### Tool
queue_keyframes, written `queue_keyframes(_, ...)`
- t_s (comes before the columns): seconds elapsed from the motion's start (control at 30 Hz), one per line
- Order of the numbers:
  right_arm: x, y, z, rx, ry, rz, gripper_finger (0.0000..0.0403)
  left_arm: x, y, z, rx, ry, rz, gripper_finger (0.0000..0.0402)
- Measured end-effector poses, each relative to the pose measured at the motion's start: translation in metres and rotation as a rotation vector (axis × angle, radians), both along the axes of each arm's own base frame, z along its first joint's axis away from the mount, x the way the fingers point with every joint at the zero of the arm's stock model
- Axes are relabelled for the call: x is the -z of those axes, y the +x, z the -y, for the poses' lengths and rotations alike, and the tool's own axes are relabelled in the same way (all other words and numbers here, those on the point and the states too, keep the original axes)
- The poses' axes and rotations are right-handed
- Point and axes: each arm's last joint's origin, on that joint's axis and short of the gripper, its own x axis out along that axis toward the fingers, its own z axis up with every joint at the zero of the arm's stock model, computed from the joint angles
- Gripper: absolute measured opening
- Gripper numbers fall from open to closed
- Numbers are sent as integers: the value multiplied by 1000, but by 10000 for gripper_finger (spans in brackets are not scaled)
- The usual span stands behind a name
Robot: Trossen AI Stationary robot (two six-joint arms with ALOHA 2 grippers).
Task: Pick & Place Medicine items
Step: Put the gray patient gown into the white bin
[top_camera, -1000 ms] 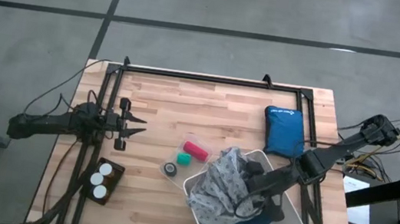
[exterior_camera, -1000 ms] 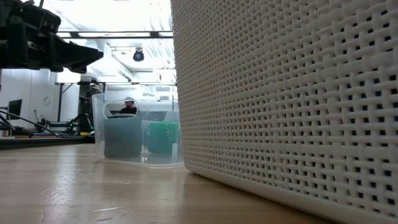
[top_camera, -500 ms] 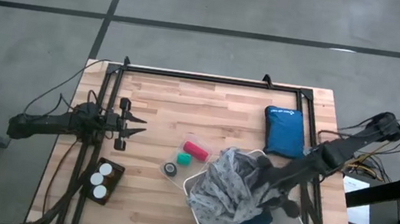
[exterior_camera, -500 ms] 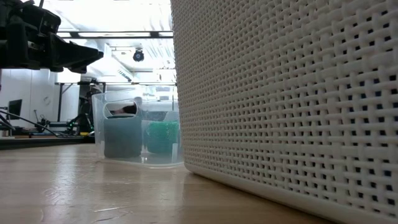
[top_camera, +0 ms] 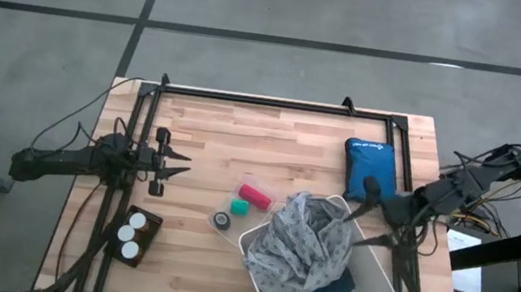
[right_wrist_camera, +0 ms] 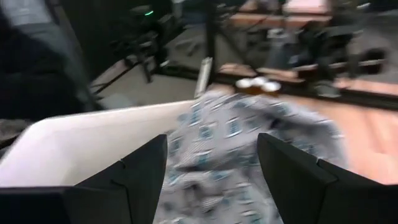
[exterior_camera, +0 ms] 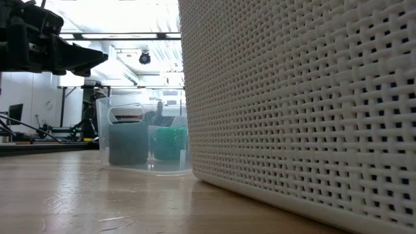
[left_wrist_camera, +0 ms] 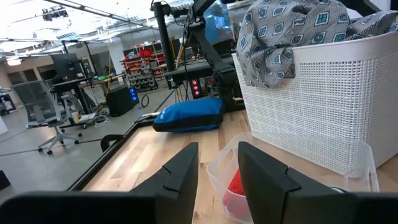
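My two arms are dark, near black, built of slim jointed links. My left arm [top_camera: 67,161] is a long narrow tube that thickens into a blocky wrist, and my left pincer [top_camera: 174,171] ends in two short pointed fingers. Thin black cables trail from its base across the floor. My right arm [top_camera: 435,197] has the same dark casing, with a chunky joint block and a bundle of loose cables, some pale, at its shoulder end. In the wrist views my fingers [left_wrist_camera: 180,180] are matt black, wedge-shaped, with flat angled faces and sharp edges; those of my right pincer [right_wrist_camera: 211,171] look broader and faceted.
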Motion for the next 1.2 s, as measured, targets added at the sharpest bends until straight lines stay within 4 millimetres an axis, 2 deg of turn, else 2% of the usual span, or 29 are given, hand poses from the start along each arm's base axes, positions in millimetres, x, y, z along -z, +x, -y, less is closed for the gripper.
queue_keyframes(0.3, 6, 13, 2, 293, -72, 9, 247, 0, 0, 0, 0, 0, 0, 118)
queue_keyframes(0.6, 15, 32, 2, 534, -272, 26, 247, 0, 0, 0, 0, 0, 0, 118)
queue_keyframes(0.9, 9, 64, 16, 694, -189, 120, 247, 0, 0, 0, 0, 0, 0, 118)
queue_keyframes(1.07, 17, 82, 28, 747, -192, 77, 247, 0, 0, 0, 0, 0, 0, 118)
queue_keyframes(1.2, 25, 94, 34, 706, -153, 29, 247, 0, 0, 0, 0, 0, 0, 118)
